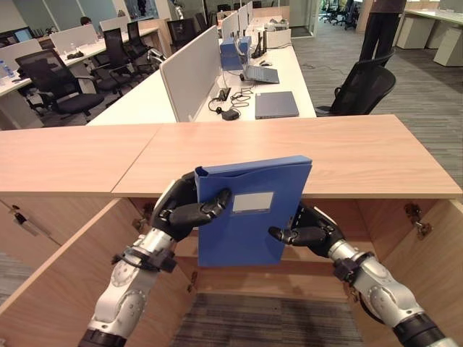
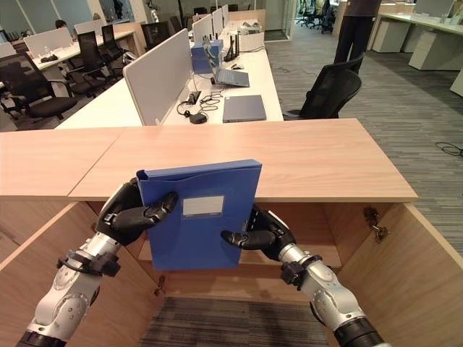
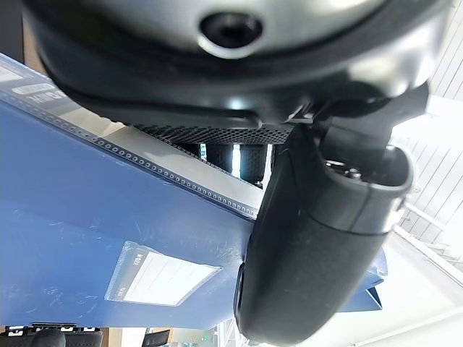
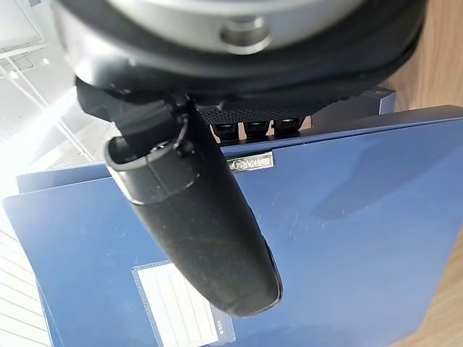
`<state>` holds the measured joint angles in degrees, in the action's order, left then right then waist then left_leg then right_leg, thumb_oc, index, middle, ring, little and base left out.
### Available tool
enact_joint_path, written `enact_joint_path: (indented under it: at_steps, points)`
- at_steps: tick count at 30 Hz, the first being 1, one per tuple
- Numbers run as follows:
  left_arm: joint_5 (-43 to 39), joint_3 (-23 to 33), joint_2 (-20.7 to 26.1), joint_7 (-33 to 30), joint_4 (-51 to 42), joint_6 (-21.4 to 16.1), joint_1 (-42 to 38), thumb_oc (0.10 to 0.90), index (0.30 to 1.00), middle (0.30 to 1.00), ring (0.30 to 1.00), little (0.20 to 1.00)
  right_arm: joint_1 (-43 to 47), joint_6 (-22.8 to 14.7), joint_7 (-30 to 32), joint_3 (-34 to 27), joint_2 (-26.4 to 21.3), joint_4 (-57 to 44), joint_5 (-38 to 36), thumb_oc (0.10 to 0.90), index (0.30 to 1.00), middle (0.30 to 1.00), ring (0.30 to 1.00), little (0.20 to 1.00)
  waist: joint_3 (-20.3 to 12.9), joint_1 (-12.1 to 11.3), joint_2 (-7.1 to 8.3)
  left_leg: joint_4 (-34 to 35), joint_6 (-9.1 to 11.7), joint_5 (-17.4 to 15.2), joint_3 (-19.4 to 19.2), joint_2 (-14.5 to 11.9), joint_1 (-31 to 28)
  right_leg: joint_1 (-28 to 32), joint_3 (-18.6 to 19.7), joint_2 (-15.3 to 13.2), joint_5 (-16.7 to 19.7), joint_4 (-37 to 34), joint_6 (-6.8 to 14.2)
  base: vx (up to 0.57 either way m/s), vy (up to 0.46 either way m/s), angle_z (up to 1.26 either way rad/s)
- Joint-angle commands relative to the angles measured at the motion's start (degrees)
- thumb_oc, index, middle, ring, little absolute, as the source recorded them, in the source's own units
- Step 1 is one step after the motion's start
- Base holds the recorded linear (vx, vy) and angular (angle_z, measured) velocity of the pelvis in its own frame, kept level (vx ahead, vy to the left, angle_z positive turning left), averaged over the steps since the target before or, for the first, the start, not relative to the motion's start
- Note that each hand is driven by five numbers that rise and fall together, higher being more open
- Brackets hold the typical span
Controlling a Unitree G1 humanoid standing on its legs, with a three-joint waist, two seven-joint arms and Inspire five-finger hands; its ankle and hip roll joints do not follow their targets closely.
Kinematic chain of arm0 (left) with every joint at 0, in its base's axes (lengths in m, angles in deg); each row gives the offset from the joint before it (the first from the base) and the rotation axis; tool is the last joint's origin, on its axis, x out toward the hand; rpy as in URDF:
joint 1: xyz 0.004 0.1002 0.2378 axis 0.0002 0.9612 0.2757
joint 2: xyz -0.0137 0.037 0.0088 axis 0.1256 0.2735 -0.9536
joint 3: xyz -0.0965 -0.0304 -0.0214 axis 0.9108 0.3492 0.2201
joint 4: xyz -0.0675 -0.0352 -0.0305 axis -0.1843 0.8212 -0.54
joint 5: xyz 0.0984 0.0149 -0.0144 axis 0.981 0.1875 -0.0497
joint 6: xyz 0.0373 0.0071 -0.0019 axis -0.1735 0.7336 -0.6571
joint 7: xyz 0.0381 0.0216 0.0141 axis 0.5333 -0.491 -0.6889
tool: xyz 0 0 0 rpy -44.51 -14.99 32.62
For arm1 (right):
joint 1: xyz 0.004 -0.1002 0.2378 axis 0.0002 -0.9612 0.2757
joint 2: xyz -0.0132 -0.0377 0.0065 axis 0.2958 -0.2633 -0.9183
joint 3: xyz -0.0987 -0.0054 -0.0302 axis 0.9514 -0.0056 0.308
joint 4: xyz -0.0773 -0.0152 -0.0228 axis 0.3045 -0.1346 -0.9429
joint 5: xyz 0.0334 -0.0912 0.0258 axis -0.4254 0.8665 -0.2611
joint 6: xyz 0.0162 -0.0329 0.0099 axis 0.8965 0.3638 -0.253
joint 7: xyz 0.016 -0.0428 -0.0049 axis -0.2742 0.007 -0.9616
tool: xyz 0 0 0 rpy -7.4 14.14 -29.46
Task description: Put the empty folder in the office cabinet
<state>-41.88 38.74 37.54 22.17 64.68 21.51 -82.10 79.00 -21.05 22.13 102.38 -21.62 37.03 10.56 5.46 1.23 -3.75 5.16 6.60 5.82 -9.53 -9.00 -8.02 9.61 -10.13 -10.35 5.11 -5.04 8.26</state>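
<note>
I hold the blue folder (image 1: 249, 210) upright in my left hand, in front of the open cabinet (image 1: 434, 246) and just below the edge of its wooden top surface (image 1: 289, 148). My left hand (image 1: 184, 210) grasps the folder's upper left edge: the thumb lies curled across the front face toward the label pocket, and the fingers go round behind. My right hand (image 1: 307, 230) is still open around the lower right edge, thumb over the front, fingers behind the back face.

The folder's long axis runs up and down, with its broad face turned toward me. It sits directly between my two hands, so neither is nearer; only the left carries it. The top corner stands about level with the surface edge, overlapping it from where I look.

The cabinet's opening lies beyond the folder, past my fingers and lower than my hands, with the doors (image 2: 394, 275) swung wide to either side. As I judge it, the coming move turns on lowering the folder under the surface edge and then pushing it away from me, into the opening behind it.
</note>
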Motion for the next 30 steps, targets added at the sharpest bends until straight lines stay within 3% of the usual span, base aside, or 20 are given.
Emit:
enact_joint_path:
  at_steps: [1,6,11,20,30]
  points:
    - [-7.56,-11.50,-5.00,7.22,-8.00,-1.72,-16.02,0.400,0.300,0.300,0.300,0.300,16.30,-3.82,-8.44,9.22,11.15,-10.19,-4.24,0.800,0.900,0.900,0.900,0.900,-1.06,-0.38,2.41,-0.16,2.36,-5.51,-1.56,-1.19,-3.82,1.88,3.08,-1.75,-8.57,2.67,2.48,0.00,0.000,0.00]
    - [-11.75,-14.51,-4.58,11.11,-9.44,1.25,-16.82,0.400,0.300,0.300,0.300,0.300,16.08,-1.61,-12.37,13.12,10.36,-13.62,-7.01,0.800,0.900,0.900,0.900,0.900,-0.94,-0.11,2.29,-0.16,2.37,-5.44,-1.63,-1.26,-3.84,1.72,3.20,-1.69,-8.53,2.81,2.49,0.00,0.000,0.00]
    - [-15.93,-16.14,-0.47,16.24,-10.03,3.99,-19.62,0.400,0.300,0.300,0.300,0.300,16.90,0.18,-16.16,16.48,7.18,-17.03,-9.68,0.800,0.900,0.900,0.900,0.900,-0.82,0.14,2.18,-0.16,2.50,-5.15,-1.80,-1.30,-3.68,1.30,3.38,-1.50,-8.49,3.08,2.73,0.00,0.000,0.00]
    - [-14.69,-11.10,4.58,20.52,-7.29,2.29,-20.85,0.400,0.300,0.300,0.300,0.300,18.57,2.27,-19.86,18.26,3.30,-19.19,-10.26,0.800,0.900,0.900,0.900,0.900,-0.97,0.16,2.06,-0.16,2.81,-5.02,-2.22,-1.37,-3.90,1.13,3.47,-1.45,-8.51,3.05,2.91,0.00,0.001,-0.01]
    - [-13.85,-6.41,-0.62,17.12,-1.12,1.00,-19.88,0.400,0.300,0.300,0.300,0.300,19.83,-0.06,-17.22,13.28,10.65,-22.13,-12.09,0.800,0.900,0.900,0.900,0.900,-1.51,0.20,1.75,-0.16,2.65,-5.21,-2.23,-1.33,-4.25,1.11,3.85,-1.45,-8.69,3.27,2.49,0.00,0.001,0.00]
